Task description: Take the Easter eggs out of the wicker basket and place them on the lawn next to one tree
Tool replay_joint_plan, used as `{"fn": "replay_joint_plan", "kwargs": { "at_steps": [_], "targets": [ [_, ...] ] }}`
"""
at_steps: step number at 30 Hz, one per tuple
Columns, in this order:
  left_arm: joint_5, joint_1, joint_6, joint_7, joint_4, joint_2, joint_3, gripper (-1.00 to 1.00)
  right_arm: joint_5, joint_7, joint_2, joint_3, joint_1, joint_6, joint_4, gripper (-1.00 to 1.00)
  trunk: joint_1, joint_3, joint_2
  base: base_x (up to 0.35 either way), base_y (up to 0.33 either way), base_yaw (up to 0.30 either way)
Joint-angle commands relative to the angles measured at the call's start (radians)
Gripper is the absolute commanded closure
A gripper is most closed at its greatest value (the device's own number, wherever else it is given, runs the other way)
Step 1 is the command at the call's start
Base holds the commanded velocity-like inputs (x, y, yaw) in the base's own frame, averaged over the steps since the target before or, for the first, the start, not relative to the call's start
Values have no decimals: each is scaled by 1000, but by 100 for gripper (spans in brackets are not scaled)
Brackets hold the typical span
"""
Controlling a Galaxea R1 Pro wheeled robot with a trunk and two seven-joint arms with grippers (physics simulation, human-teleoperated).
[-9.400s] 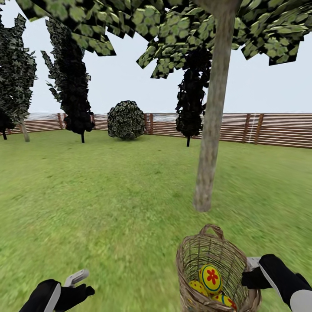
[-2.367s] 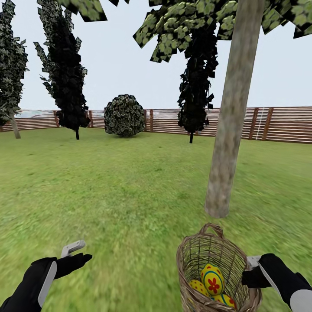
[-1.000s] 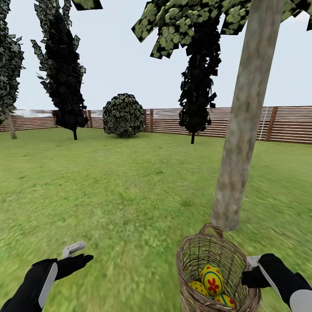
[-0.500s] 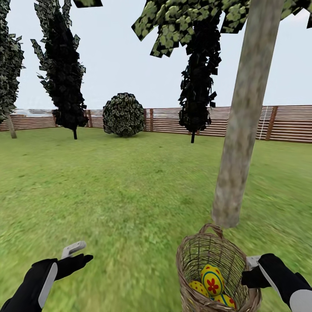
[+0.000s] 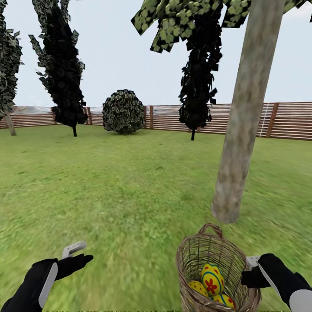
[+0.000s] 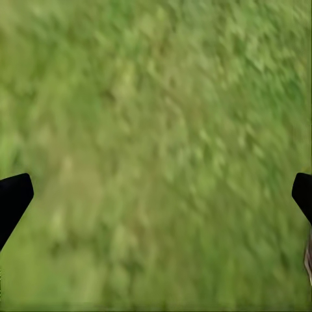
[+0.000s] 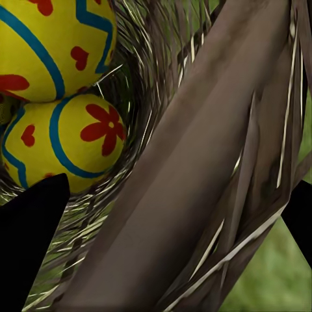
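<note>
The eggs (image 5: 212,279) lie heaped in the basket (image 5: 215,268) at the lower right of the head view, its rim clamped in the right gripper (image 5: 250,269). The tree (image 5: 242,121) rises just beyond it on the lawn (image 5: 130,186). The left gripper (image 5: 77,255), fingers spread and empty at lower left, is the free one; the basket mouth lies to its right.

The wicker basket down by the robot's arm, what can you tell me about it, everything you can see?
The wicker basket is tan-brown open weave, round and tapered, with a small arched loop handle at its far rim. It tilts its mouth toward the camera, held off the lawn by the right end effector, whose fingers straddle its rim. Three yellow Easter eggs with red flowers and blue bands lie inside. The tree trunk stands just beyond it.
</note>
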Motion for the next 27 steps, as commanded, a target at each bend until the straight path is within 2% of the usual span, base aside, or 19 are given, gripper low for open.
{"fn": "replay_joint_plan", "kwargs": {
  "at_steps": [1, 6, 7, 10, 11, 19, 22, 27],
  "targets": [
    [9, -1, 7, 1, -1, 0, 2, -100, 2, 7, -1, 4, -1, 4, -2, 100, 0, -5, -1, 0, 0, 0],
    [9, -1, 7, 1, 1, -2, 1, -100, 2, 7, -1, 4, -1, 4, -2, 100, 2, -24, -2, 0, 0, 0],
    [8, -1, 7, 1, 2, -10, 0, -100, 2, 7, -1, 3, -1, 4, -2, 100, 3, -28, -2, 0, 0, 0],
    [3, -1, 10, 1, 3, -66, -15, -100, 2, 7, -2, 1, -1, 4, -2, 100, 4, -40, -3, 0, 0, 0],
    [3, -1, 10, 1, 3, -71, -17, -100, 2, 7, -2, 1, -1, 4, -2, 100, 5, -44, -3, 0, 0, 0],
    [4, -1, 10, 1, 2, -74, -18, -100, 2, 7, -3, 2, -1, 4, -2, 100, 8, -75, -5, 0, 0, 0],
    [4, -1, 10, 1, 2, -74, -17, -100, 2, 7, -2, 2, -1, 4, -2, 100, 8, -75, -5, 0, 0, 0],
    [4, -1, 10, 1, 2, -74, -17, -100, 2, 7, -1, 4, -1, 4, -2, 100, 10, -94, -6, 0, 0, 0]
  ]
}}
